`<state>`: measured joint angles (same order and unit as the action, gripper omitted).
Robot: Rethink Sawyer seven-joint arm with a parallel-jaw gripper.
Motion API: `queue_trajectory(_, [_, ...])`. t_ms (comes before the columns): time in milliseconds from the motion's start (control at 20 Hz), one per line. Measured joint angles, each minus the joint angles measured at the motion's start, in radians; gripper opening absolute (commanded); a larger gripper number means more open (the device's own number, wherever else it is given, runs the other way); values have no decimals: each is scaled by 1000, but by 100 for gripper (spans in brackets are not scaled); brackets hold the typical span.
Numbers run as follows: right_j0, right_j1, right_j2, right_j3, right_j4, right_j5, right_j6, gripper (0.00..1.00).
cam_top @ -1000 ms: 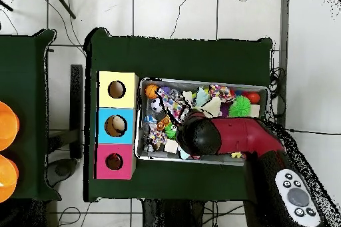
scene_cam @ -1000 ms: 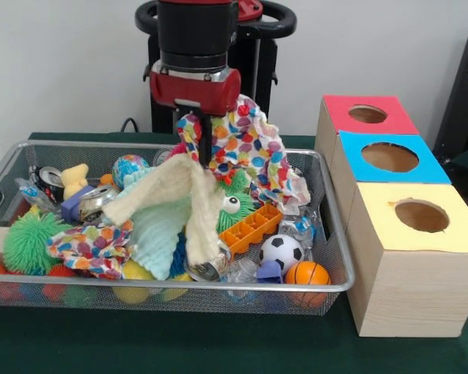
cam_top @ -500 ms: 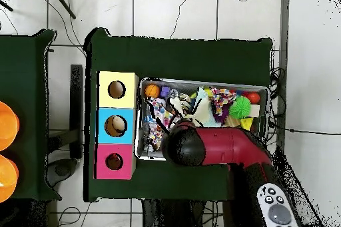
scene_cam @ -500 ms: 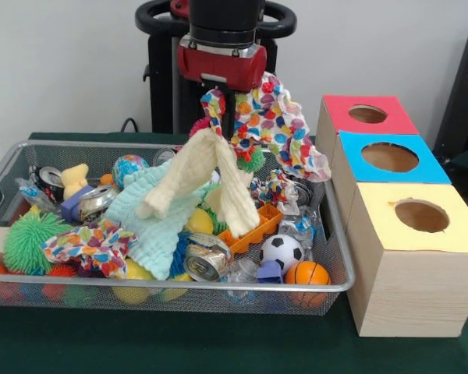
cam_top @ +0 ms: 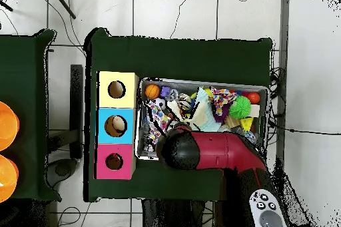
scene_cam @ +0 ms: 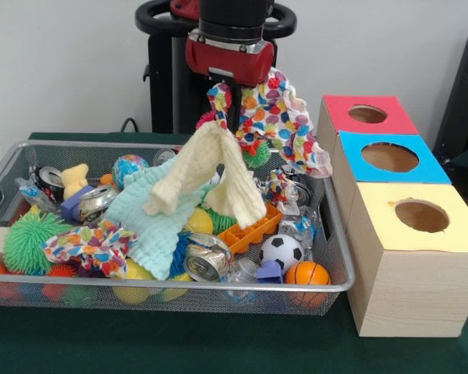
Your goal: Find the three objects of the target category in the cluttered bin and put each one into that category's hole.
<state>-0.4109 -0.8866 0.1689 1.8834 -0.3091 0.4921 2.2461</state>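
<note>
My gripper (scene_cam: 232,115) hangs above the back middle of the wire bin (scene_cam: 179,287), shut on a polka-dot cloth (scene_cam: 279,117) that trails toward the boxes. A cream cloth (scene_cam: 210,167) hangs up with it, peaking just under the fingers. Below lies a pale teal cloth (scene_cam: 152,222), and a second polka-dot cloth (scene_cam: 86,245) rests at the front left. Beside the bin stand three boxes with round holes: red (scene_cam: 366,115), blue (scene_cam: 390,157), yellow (scene_cam: 421,216). In the overhead view the arm's head (cam_top: 181,150) hides the gripper over the bin's (cam_top: 200,82) edge nearest the base.
The bin holds spiky green balls (scene_cam: 33,241), a soccer ball (scene_cam: 281,251), a small basketball (scene_cam: 306,273), crushed cans (scene_cam: 204,263), an orange tray (scene_cam: 251,227) and a globe ball (scene_cam: 129,167). From above, the yellow (cam_top: 116,89), blue (cam_top: 115,126) and pink (cam_top: 114,162) boxes flank the bin.
The gripper has risen and shifted toward the boxes, carrying the polka-dot cloth. The cream cloth came up with it, uncovering the teal cloth and a can.
</note>
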Motion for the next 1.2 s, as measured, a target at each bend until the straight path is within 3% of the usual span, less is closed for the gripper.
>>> queue_trajectory(450, [3, 9, -34, 4, 19, -3, 0, 0])
queue_trajectory(650, [2, 55, -51, 4, 19, -53, 0, 0])
queue_trajectory(850, [-10, 152, -62, 1, 19, -195, 0, 0])
queue_trajectory(950, [-26, 229, -62, -1, 20, -315, 0, 0])
queue_trajectory(1200, [-61, 352, -61, -12, 21, -478, 0, 0])
